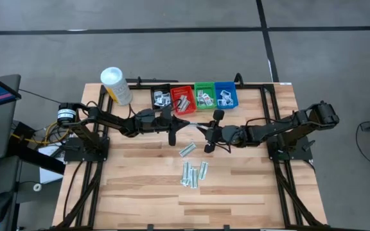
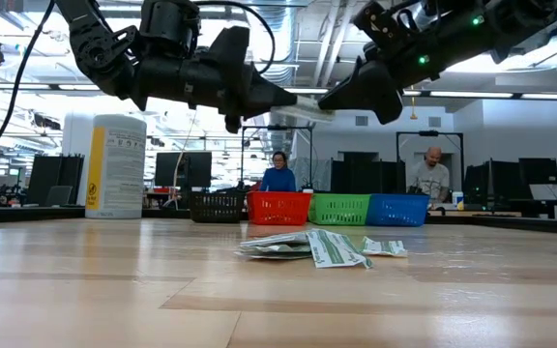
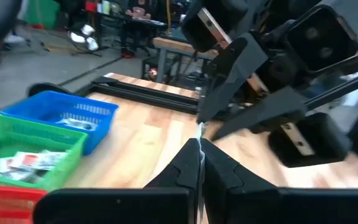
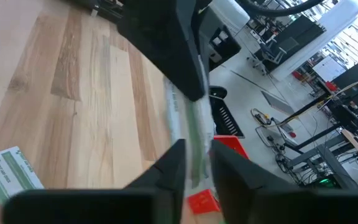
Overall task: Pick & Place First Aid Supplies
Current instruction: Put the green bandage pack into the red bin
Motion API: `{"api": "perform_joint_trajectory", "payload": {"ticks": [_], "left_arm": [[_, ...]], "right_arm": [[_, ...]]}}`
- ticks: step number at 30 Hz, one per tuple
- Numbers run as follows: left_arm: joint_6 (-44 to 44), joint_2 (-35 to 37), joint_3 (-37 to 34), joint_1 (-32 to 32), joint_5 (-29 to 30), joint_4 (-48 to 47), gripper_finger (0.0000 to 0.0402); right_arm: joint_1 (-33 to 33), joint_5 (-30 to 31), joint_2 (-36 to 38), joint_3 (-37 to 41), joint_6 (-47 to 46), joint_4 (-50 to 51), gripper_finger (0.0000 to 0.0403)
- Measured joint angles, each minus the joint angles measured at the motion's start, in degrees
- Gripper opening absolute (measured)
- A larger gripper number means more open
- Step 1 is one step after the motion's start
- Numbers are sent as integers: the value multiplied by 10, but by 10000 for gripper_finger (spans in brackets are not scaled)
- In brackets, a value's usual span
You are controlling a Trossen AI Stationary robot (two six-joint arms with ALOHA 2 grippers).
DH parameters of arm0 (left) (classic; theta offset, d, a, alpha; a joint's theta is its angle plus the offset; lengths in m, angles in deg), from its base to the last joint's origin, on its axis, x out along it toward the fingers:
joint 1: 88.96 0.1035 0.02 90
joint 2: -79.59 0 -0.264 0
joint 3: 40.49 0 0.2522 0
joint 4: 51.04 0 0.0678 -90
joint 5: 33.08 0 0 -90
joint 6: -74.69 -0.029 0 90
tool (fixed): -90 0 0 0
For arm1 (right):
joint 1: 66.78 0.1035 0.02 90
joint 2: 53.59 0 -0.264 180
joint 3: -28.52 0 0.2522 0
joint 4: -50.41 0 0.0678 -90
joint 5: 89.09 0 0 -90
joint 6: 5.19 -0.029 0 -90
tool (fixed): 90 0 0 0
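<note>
A pale-green wrapped strip [image 2: 303, 104] hangs in mid-air between my two grippers, above the middle of the table. My left gripper [image 1: 186, 124] reaches in from the left and is shut on one end. My right gripper [image 1: 203, 128] reaches in from the right and is opening on the other end. More pale-green strips [image 1: 193, 173] lie flat on the wood nearer the front edge, and one [image 1: 186, 149] lies apart. In the low view they form a flat pile [image 2: 317, 247]. My left gripper [image 3: 199, 155] pinches the strip's thin end [image 3: 199, 134] between both fingers, coming level from the table's left. The strip is lifted clear of the table. My right gripper [image 4: 196, 165] is letting go of the strip's other end [image 4: 194, 140], its fingers slightly open, level from the table's right and along the strip. The strip runs on toward the left gripper [image 4: 188, 62].
Along the far edge stand a black bin [image 1: 161, 97], a red bin [image 1: 183, 97], a green bin [image 1: 205, 96] and a blue bin [image 1: 225, 95], each holding packets. A white canister with a yellow label [image 1: 115, 85] stands far left. People sit in the room behind.
</note>
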Motion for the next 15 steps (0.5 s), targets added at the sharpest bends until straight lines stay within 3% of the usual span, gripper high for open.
{"api": "perform_joint_trajectory", "payload": {"ticks": [8,15], "left_arm": [[-85,0,0,15,61,-4,6],[-168,0,0,77,107,-46,7]], "right_arm": [[-2,10,0,0,-38,32,178],[-3,16,0,0,-116,95,216]]}}
